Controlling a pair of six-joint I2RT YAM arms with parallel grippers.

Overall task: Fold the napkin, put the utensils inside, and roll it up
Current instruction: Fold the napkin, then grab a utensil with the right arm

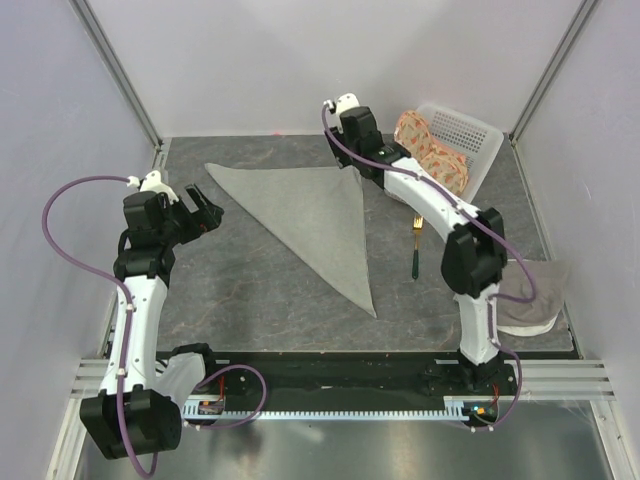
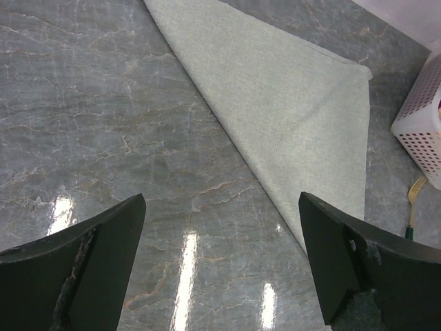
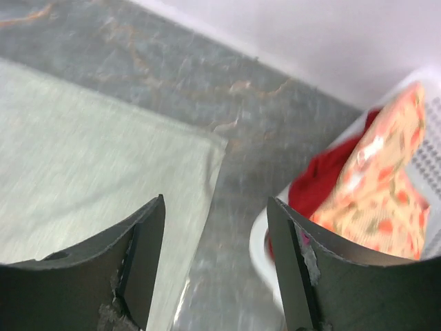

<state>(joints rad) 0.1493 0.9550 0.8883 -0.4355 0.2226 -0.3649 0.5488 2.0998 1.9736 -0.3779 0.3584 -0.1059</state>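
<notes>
Left end effector (image 2: 220, 207) is held wide open over the grey marbled desk (image 1: 250, 290), at the left of the top view. Nothing is held between its fingers. Right end effector (image 3: 216, 200) is seen open too, with a clear gap between its two fingers and nothing gripped. It is held above the desk at the upper middle of the top view, just past the upper right corner of the napkin (image 1: 310, 215).

The napkin is laid flat in the middle of the desk and is folded into a triangle. One long edge is set along the top, and a sharp tip is pointed toward the lower middle of the frame.

The fork (image 1: 415, 245) is laid on the desk to the right of the napkin, apart from it. Its gold head is turned toward the top of the frame.

A white basket (image 1: 478, 128) is seen at the upper right, with an orange flowery cloth (image 1: 425, 145) and a red cloth (image 3: 320, 186) inside. A pale beige cloth (image 1: 535, 295) is left at the lower right.
</notes>
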